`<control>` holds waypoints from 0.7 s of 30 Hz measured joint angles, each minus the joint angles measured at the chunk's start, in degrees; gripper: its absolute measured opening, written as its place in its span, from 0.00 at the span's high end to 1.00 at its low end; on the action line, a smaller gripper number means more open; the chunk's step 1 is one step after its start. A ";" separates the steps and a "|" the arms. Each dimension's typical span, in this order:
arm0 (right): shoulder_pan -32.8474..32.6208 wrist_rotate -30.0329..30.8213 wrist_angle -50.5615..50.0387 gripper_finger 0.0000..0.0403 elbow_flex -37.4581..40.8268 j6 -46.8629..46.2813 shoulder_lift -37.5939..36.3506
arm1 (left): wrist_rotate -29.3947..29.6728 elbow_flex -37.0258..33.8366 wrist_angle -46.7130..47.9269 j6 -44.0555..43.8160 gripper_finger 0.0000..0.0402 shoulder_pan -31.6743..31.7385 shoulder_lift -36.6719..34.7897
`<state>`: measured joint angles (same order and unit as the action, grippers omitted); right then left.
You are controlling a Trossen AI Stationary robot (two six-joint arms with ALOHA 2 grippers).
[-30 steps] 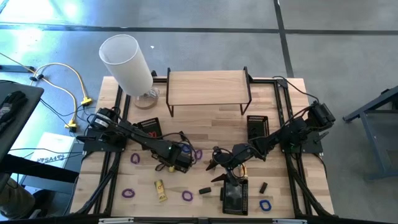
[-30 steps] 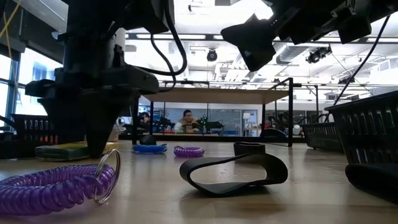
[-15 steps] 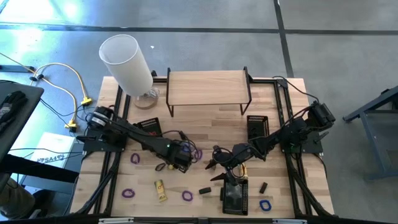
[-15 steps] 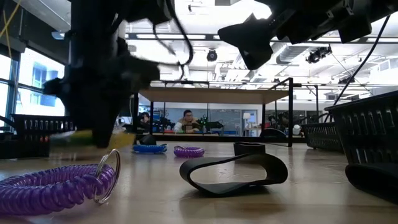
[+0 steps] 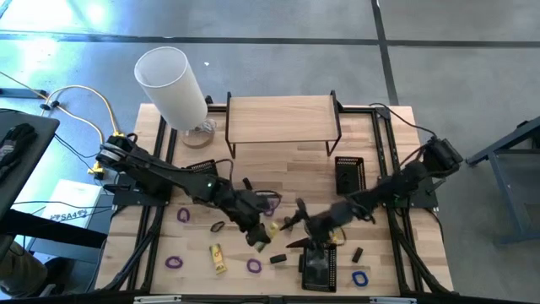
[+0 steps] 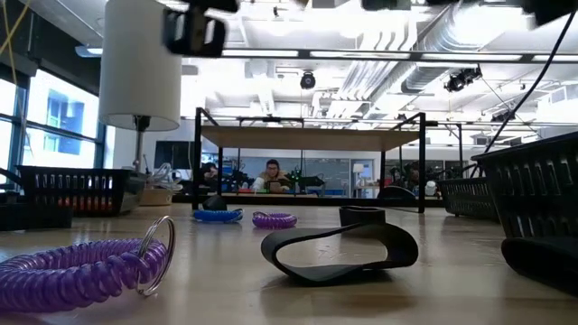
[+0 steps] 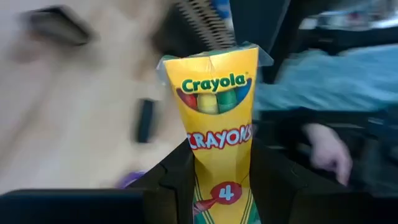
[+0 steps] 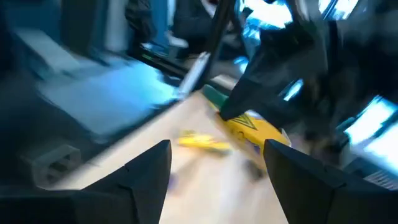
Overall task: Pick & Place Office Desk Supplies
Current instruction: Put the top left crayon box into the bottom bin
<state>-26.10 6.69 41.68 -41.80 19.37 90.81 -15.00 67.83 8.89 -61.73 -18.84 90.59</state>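
Setting: robotics lab in a large open-plan hall. Wooden table (image 5: 253,181) on a grey concrete floor (image 5: 278,67), with a dark arm clamped to each side of it; yellow cables (image 5: 84,118) lie on the floor beside the table, near the white cylinder (image 5: 173,84). Low view, beyond the table: exposed ceiling ducts (image 6: 397,54), strip lights, glass partitions, and a seated person (image 6: 272,176) at a far desk, framed under the wooden shelf (image 6: 307,137).
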 joint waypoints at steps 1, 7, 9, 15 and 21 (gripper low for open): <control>-1.06 3.60 0.41 0.39 0.00 4.99 -0.16 | -1.71 0.00 -1.52 -0.04 0.70 0.17 0.04; -4.60 17.35 5.20 0.39 -0.04 22.59 -0.20 | -5.76 0.00 -3.26 2.54 0.70 0.66 0.20; -4.66 19.57 6.17 0.39 0.00 22.37 0.01 | -6.86 0.00 -3.42 3.42 0.70 0.62 0.20; -4.17 16.24 6.26 0.39 0.00 15.17 -0.03 | -7.37 0.00 -3.37 4.08 0.70 0.53 0.20; -2.06 7.45 5.52 0.39 0.00 14.89 0.37 | -7.40 0.00 -3.40 4.69 0.70 1.83 1.13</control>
<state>-28.16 14.14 47.20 -41.80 34.26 91.18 -22.39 67.83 5.49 -57.04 -17.01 91.71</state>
